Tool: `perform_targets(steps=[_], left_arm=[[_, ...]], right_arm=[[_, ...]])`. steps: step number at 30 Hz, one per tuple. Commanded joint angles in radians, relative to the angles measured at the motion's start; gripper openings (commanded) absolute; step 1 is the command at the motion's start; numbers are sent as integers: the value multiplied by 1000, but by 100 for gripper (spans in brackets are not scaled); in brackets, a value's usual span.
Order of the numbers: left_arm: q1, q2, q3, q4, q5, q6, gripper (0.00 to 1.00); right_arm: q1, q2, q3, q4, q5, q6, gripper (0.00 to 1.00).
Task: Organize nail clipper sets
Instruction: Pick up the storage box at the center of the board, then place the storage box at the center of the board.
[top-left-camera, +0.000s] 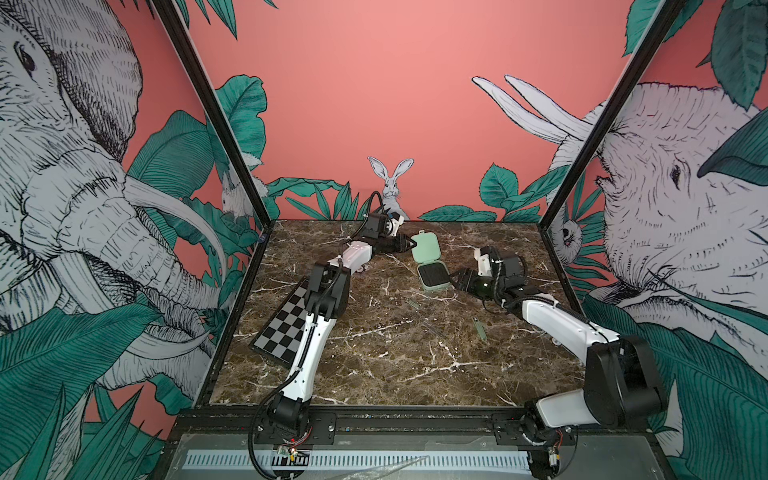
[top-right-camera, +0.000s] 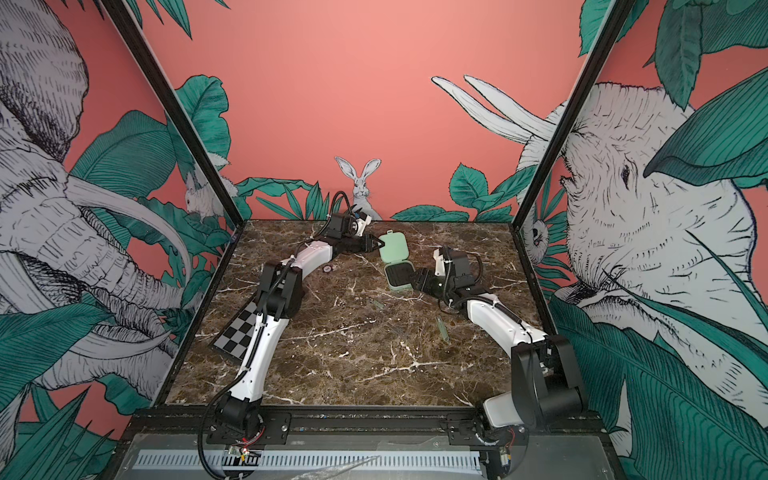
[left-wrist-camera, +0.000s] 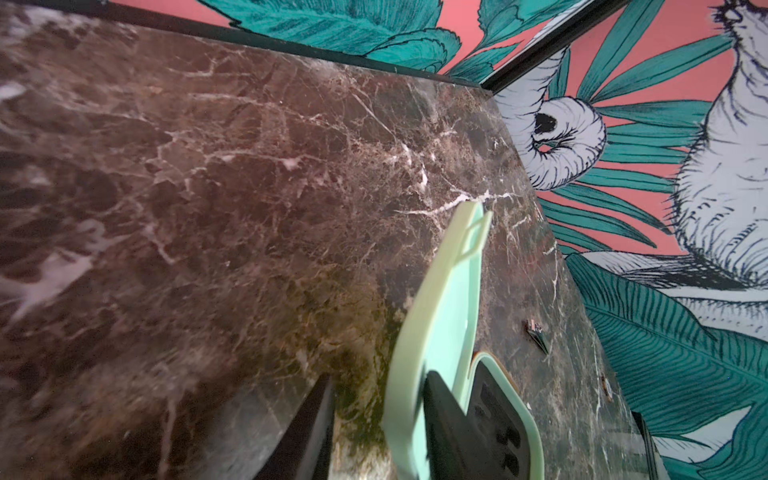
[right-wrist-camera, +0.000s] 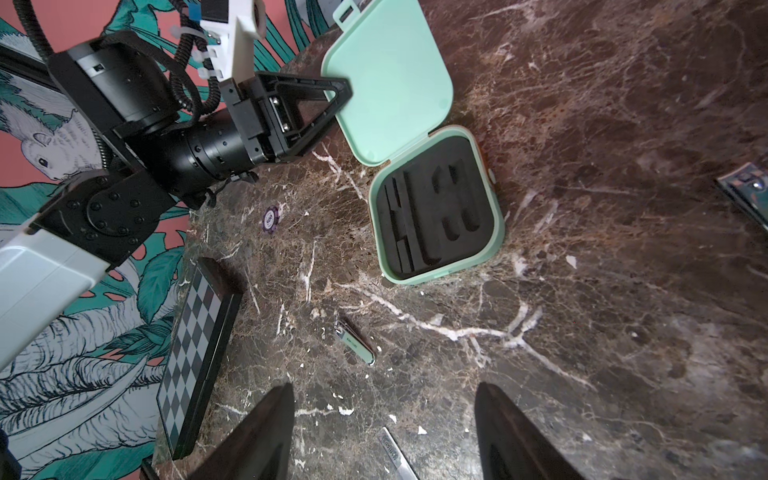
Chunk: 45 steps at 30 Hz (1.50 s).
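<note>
Mint-green rounded-square case (right-wrist-camera: 496, 226), hinged open near the back of the brown marble table (right-wrist-camera: 602, 270), dark slotted insert (right-wrist-camera: 432, 208) showing. Left gripper (top-left-camera: 409, 244) partly open, straddling the edge of the lid (right-wrist-camera: 390, 83), one finger (left-wrist-camera: 449, 419) against its inner face. Right gripper (right-wrist-camera: 384, 388) wide apart, holding nothing, just beside the case

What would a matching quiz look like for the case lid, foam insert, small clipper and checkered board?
Things:
1 case lid
2 foam insert
3 small clipper
4 checkered board

States:
A black and white
B loose on the marble table
C between the jaws of the left gripper
D slots all empty

Pairs: 1-C, 2-D, 3-B, 4-A.
</note>
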Motion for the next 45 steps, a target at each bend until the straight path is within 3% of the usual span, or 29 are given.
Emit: perform_targets(steps=[1,6,10,13,17,22,25,32,40,45], left_arm=[[-15,-9,28,75,56,-46,32],[-29,-5,28,108,70,-81,22],[-33,-9,23,132,88,-113,0],[-33,-61,-27,153,84,-122,0],[-24,-246,-242,249,27,-115,0],[19,-555,-598,408,-38,-132,0],[50,-743,-794,445,-62,-127,0],[123,-1151,-1173,318,-178,-79,0],[139,-1532,-1585,195,-330,-107,0],[141,-1710,-1753,164,-409,-144,0]], right_arm=[[6,13,-5,44,-19,27,70],[7,-6,-30,55,-17,42,69],[7,-40,-42,35,-12,41,69],[6,-75,-50,18,-9,38,68],[15,-115,-38,-51,1,4,67],[81,-146,43,-258,100,-122,64],[131,-133,95,-370,153,-188,57],[254,11,199,-582,281,-277,54],[418,226,294,-686,459,-346,61],[449,296,310,-681,476,-375,66]])
